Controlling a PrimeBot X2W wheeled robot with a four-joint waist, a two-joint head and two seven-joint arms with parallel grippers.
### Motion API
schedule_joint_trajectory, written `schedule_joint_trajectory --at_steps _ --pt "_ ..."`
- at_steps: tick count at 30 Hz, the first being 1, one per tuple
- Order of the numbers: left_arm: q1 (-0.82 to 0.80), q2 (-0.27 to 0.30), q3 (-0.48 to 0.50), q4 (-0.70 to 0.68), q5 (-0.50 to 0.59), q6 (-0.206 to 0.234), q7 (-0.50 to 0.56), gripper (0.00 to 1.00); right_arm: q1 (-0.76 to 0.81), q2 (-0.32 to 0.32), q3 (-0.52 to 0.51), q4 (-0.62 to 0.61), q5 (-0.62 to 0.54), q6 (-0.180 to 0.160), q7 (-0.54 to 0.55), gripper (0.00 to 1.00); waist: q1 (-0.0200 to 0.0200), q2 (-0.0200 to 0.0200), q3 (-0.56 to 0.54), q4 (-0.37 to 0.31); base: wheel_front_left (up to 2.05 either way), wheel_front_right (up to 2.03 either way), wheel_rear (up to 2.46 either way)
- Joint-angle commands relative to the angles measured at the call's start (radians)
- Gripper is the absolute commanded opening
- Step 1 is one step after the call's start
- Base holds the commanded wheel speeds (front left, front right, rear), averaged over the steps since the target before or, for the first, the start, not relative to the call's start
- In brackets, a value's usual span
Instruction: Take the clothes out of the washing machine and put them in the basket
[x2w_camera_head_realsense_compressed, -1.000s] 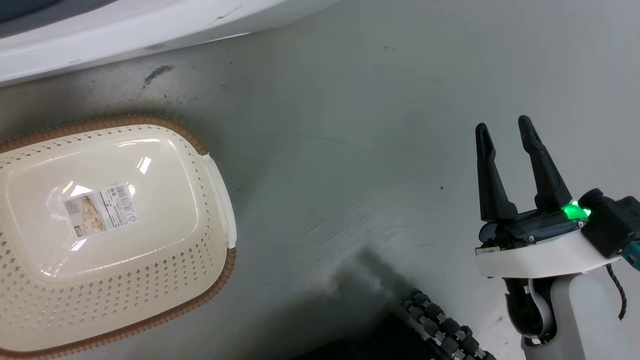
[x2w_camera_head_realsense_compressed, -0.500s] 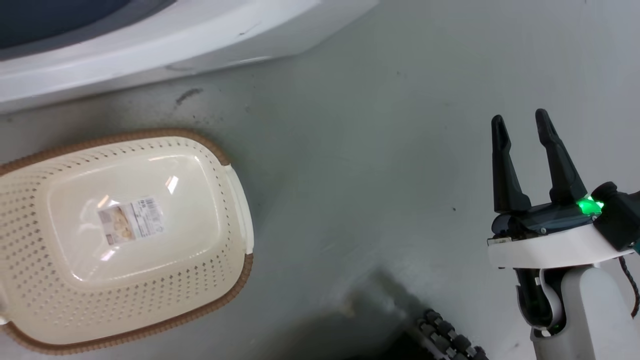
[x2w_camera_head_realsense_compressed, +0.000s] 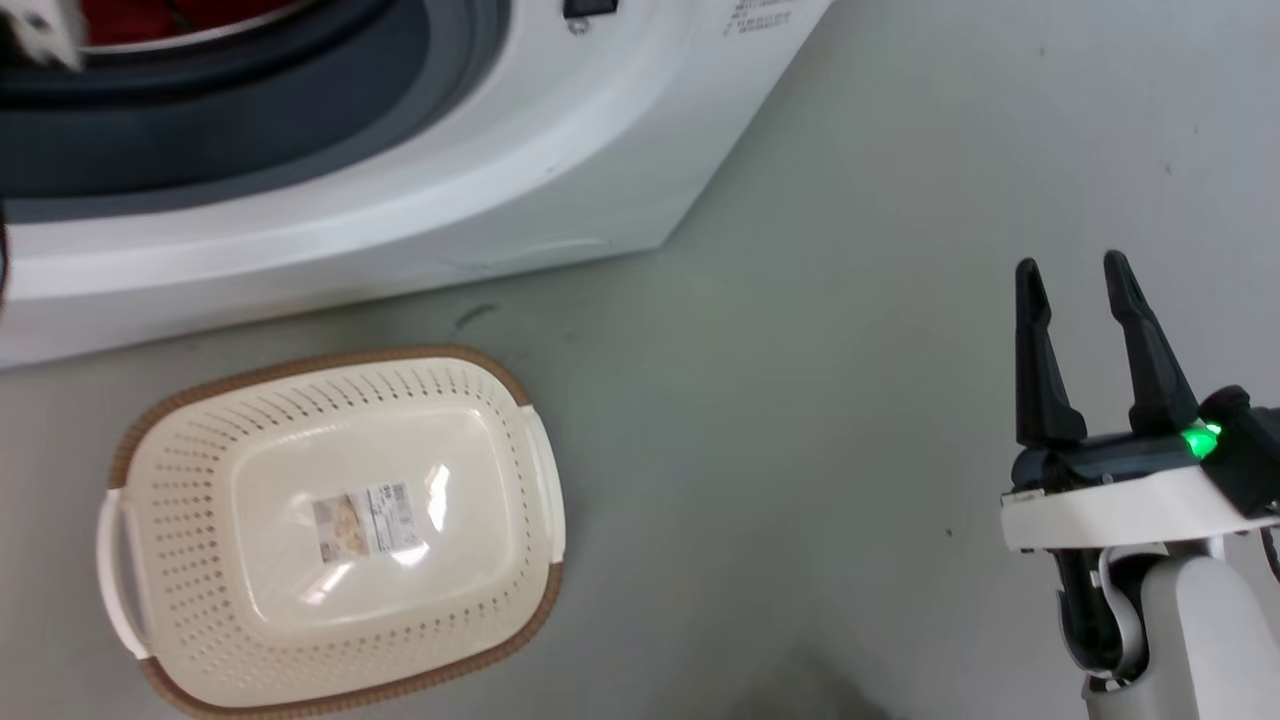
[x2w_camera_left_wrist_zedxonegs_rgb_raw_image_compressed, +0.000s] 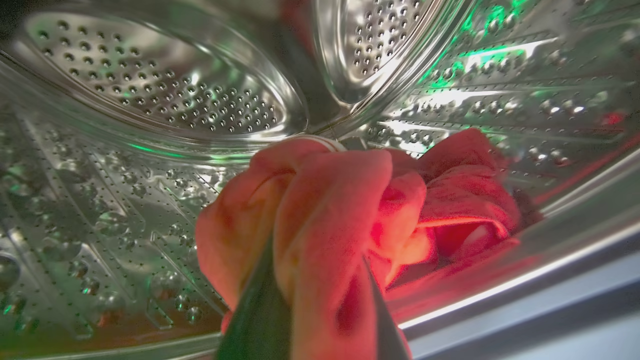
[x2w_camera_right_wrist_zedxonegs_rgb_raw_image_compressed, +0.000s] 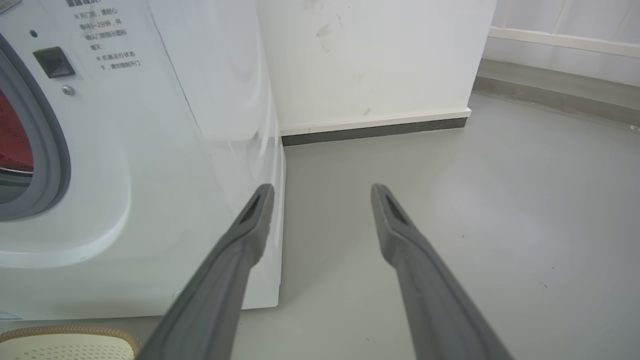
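In the left wrist view, the clothes (x2w_camera_left_wrist_zedxonegs_rgb_raw_image_compressed: 345, 210) are a bunched bright red heap inside the washing machine's shiny perforated drum (x2w_camera_left_wrist_zedxonegs_rgb_raw_image_compressed: 150, 95). My left gripper (x2w_camera_left_wrist_zedxonegs_rgb_raw_image_compressed: 320, 265) is shut on a fold of them, its dark fingers (x2w_camera_left_wrist_zedxonegs_rgb_raw_image_compressed: 255, 315) half buried in fabric. The head view shows the white washing machine (x2w_camera_head_realsense_compressed: 420, 200) at the top, with a bit of red (x2w_camera_head_realsense_compressed: 150, 18) in its porthole. The cream basket (x2w_camera_head_realsense_compressed: 200, 480) with a brown rim stands empty on the floor in front of it. My right gripper (x2w_camera_head_realsense_compressed: 1075, 265) hangs open over bare floor, far right of the basket.
The grey floor (x2w_camera_head_realsense_compressed: 800, 400) stretches between basket and right arm. In the right wrist view, the washer's front (x2w_camera_right_wrist_zedxonegs_rgb_raw_image_compressed: 150, 150) is at left, a white wall with dark skirting (x2w_camera_right_wrist_zedxonegs_rgb_raw_image_compressed: 375, 131) lies behind, and the basket's corner (x2w_camera_right_wrist_zedxonegs_rgb_raw_image_compressed: 65, 345) peeks in at bottom left.
The head camera has tilted up, so the washer's porthole and front now show and the basket sits lower and whole in the picture. The right gripper stays open, a little higher than it was.
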Motion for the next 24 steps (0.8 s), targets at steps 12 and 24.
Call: schedule_joint_trajectory --at_steps 12,24 --pt "0.319 -0.101 0.013 -0.006 -0.054 -0.005 -0.251 0.00 0.085 -0.001 -0.028 0.017 -0.051 -0.001 -0.002 1.00 0.0002 0.0000 -0.269 0.089 0.00 0.00 0.00" --pt "0.624 -0.099 0.189 -0.426 -0.008 0.064 -0.257 0.00 0.148 0.000 -0.035 0.025 -0.090 -0.001 -0.002 1.00 0.0002 0.0000 -0.389 0.180 0.00 0.00 0.00"
